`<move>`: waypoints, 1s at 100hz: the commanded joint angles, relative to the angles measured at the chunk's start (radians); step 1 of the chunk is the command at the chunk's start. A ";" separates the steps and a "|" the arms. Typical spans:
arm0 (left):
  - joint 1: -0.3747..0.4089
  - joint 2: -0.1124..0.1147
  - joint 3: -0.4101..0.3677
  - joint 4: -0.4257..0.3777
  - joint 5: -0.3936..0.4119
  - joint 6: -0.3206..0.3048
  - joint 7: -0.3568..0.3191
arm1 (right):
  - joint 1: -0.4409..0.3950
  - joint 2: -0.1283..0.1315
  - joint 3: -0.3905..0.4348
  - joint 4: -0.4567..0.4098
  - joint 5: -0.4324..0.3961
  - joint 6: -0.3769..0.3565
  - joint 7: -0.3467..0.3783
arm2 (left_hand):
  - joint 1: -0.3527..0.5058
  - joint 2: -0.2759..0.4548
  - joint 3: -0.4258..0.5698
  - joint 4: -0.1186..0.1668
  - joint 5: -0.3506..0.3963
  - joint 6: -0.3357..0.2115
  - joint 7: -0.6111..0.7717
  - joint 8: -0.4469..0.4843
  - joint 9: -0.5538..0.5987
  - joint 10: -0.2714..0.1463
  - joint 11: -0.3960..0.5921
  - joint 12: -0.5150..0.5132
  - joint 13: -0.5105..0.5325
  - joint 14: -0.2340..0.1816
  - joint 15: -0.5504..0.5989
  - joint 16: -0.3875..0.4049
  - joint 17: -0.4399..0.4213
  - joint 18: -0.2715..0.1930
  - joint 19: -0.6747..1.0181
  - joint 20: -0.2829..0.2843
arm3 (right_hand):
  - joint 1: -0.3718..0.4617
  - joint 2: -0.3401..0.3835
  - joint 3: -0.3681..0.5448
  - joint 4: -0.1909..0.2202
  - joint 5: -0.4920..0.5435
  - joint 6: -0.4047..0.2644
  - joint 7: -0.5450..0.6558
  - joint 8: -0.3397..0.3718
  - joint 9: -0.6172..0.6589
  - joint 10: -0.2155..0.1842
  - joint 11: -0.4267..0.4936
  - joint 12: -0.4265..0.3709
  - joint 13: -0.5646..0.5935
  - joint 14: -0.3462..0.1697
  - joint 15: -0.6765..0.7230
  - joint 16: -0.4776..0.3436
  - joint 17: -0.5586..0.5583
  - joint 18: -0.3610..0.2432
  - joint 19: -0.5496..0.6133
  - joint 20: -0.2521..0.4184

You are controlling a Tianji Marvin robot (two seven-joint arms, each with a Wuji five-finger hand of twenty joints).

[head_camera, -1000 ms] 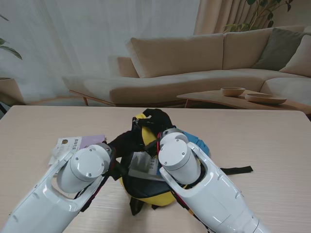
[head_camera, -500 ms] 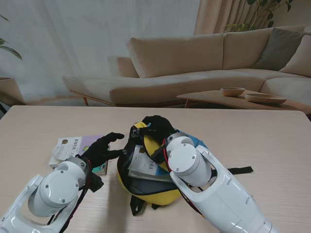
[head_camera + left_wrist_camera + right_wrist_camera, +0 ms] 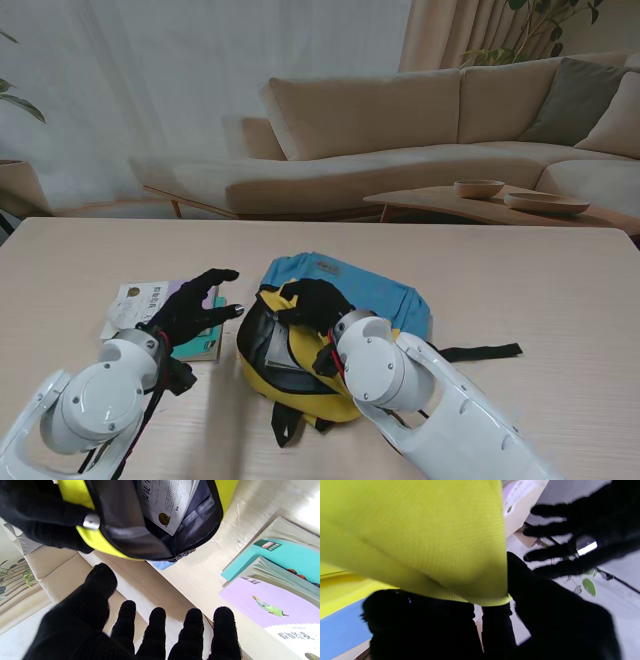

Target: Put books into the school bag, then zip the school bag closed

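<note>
School bag [image 3: 335, 330] lies centre of the stand view, on the counter [image 3: 560, 300]: yellow front w/ black-edged mouth gaping toward lower left of frame, blue back panel up-right of it. One book [image 3: 283, 345] already sits inside, white cover visible thru the opening; left wrist view shows it slanted in the grey lining.

Right robot hand [image 3: 312, 303] is clamped on the yellow rim at the top of the opening. Judging by the pose, it's lowering the yellow flap to close the mouth. Right wrist view is mostly yellow fabric pinched in black fingers [image 3: 425, 620].

Left robot hand [image 3: 190, 305] hovers left of the bag, fingers spread, holding nothing, over the book stack [image 3: 150, 310] at mid-left. Stack: lilac-covered book [image 3: 270, 602] on top, teal one [image 3: 287, 555] under it, lying just beside the bag but not touching it.

Prob next step: finish closing the bag. Zip not started; the mouth is still partly open.
</note>
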 commanded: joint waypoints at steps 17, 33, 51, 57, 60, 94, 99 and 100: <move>0.026 -0.006 -0.009 0.002 0.025 -0.034 -0.002 | -0.012 -0.008 -0.085 0.073 -0.047 -0.033 0.005 | -0.012 0.000 0.017 0.034 -0.032 -0.035 0.012 0.009 0.022 -0.023 -0.003 0.006 -0.004 -0.033 -0.039 0.014 -0.025 -0.027 -0.048 0.034 | 0.118 0.047 0.059 0.015 0.059 -0.169 0.094 -0.062 0.018 0.006 -0.005 -0.026 0.006 0.035 -0.002 -0.004 -0.001 -0.006 0.041 0.022; 0.035 -0.007 -0.011 0.001 0.031 -0.044 0.003 | -0.003 -0.019 -0.131 0.117 -0.051 -0.041 -0.008 | -0.012 0.001 0.016 0.034 -0.029 -0.039 0.014 0.009 0.019 -0.023 0.001 0.008 -0.005 -0.033 -0.044 0.013 -0.026 -0.026 -0.064 0.037 | 0.057 -0.014 0.092 -0.008 0.012 -0.154 0.112 -0.229 -0.002 -0.015 -0.061 -0.075 -0.042 0.046 -0.097 -0.028 -0.053 0.026 -0.036 0.010; 0.043 -0.006 -0.012 -0.003 0.043 -0.045 0.003 | 0.008 -0.022 -0.159 0.138 -0.058 -0.040 -0.005 | -0.012 0.001 0.017 0.034 -0.028 -0.038 0.013 0.008 0.026 -0.022 0.005 0.008 -0.007 -0.034 -0.049 0.013 -0.028 -0.031 -0.078 0.040 | -0.232 -0.101 0.126 -0.025 -0.138 -0.053 -0.021 -0.305 -0.164 -0.053 -0.137 -0.116 -0.208 0.002 -0.318 -0.039 -0.202 0.066 -0.173 0.020; 0.045 -0.006 -0.013 -0.003 0.047 -0.045 0.005 | 0.013 -0.018 -0.164 0.137 -0.070 -0.042 0.003 | -0.013 0.001 0.017 0.034 -0.028 -0.038 0.013 0.008 0.015 -0.026 -0.001 0.006 -0.007 -0.035 -0.049 0.013 -0.027 -0.031 -0.082 0.042 | -0.315 -0.094 0.111 0.086 -0.156 -0.013 -0.163 -0.205 -0.228 -0.070 -0.160 -0.150 -0.275 -0.015 -0.400 -0.042 -0.266 0.079 -0.231 0.026; 0.046 -0.006 -0.013 -0.004 0.048 -0.045 0.006 | 0.012 -0.017 -0.164 0.134 -0.075 -0.044 0.005 | -0.013 0.001 0.017 0.033 -0.027 -0.040 0.013 0.008 0.025 -0.026 0.003 0.007 -0.007 -0.036 -0.050 0.013 -0.028 -0.032 -0.084 0.042 | -0.338 -0.107 0.097 0.091 -0.185 0.000 -0.195 -0.205 -0.259 -0.074 -0.180 -0.166 -0.314 -0.018 -0.437 -0.051 -0.302 0.082 -0.253 0.025; 0.038 -0.004 -0.012 0.000 0.066 -0.039 -0.001 | -0.040 0.018 -0.093 0.025 -0.152 -0.095 0.014 | -0.016 0.005 0.012 0.033 -0.019 -0.052 0.014 0.009 0.001 -0.031 -0.015 -0.001 -0.012 -0.037 -0.057 0.012 -0.031 -0.031 -0.108 0.050 | -0.406 -0.021 -0.092 0.106 -0.385 0.041 -0.318 -0.373 -0.484 -0.114 -0.371 -0.275 -0.572 -0.073 -0.737 -0.137 -0.585 0.070 -0.500 -0.039; 0.034 -0.003 -0.010 0.003 0.071 -0.035 -0.002 | -0.051 0.025 -0.075 0.007 -0.166 -0.107 0.018 | -0.019 0.008 0.009 0.033 -0.021 -0.055 0.013 0.009 0.001 -0.032 -0.017 -0.002 -0.012 -0.038 -0.058 0.012 -0.033 -0.032 -0.113 0.051 | -0.403 0.015 -0.137 0.115 -0.402 0.038 -0.327 -0.389 -0.502 -0.120 -0.386 -0.281 -0.595 -0.080 -0.763 -0.148 -0.609 0.061 -0.522 -0.050; 0.033 -0.003 -0.010 0.003 0.072 -0.035 -0.002 | -0.054 0.026 -0.071 0.003 -0.169 -0.109 0.019 | -0.019 0.008 0.009 0.033 -0.021 -0.055 0.013 0.009 0.001 -0.031 -0.017 -0.003 -0.013 -0.038 -0.059 0.012 -0.033 -0.032 -0.114 0.051 | -0.396 0.024 -0.159 0.120 -0.403 0.038 -0.326 -0.393 -0.503 -0.120 -0.387 -0.281 -0.595 -0.081 -0.768 -0.150 -0.611 0.059 -0.527 -0.053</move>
